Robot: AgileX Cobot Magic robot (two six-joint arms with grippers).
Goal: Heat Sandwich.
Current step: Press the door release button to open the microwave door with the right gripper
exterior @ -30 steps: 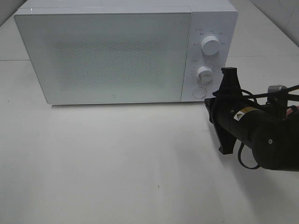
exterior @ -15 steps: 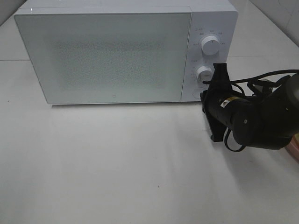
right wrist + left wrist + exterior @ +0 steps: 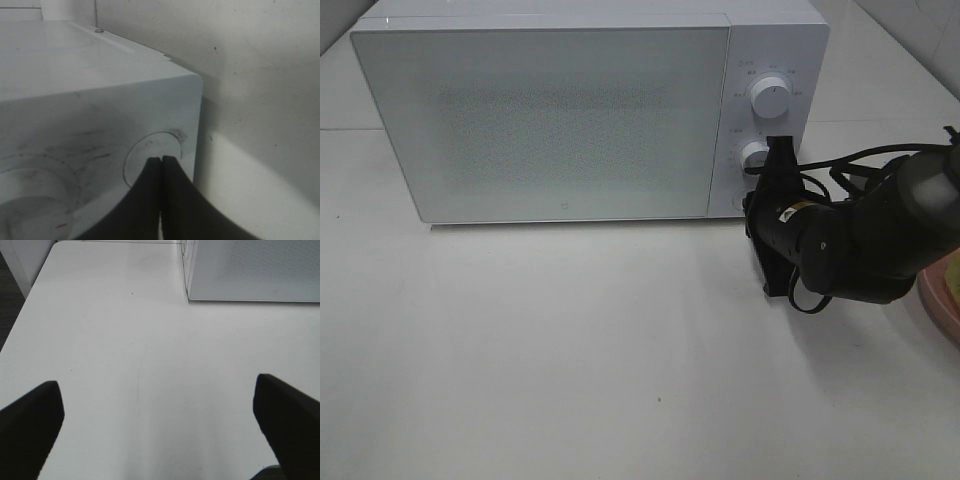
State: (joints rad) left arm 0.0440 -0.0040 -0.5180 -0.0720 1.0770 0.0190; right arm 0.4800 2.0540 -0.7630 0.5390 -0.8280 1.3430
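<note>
My right claw (image 3: 161,159), shut and empty, has moved in onto the round button (image 3: 145,150) on the microwave (image 3: 540,120), so door-opening looks next; left claw (image 3: 156,382) hangs wide, empty.

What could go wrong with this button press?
1. The shut right gripper has narrow tips at the round button. They could slip off onto the lower knob beside it, leaving the door shut.
2. The right arm hangs close by the pink plate. A careless pull-back might knock it.
</note>
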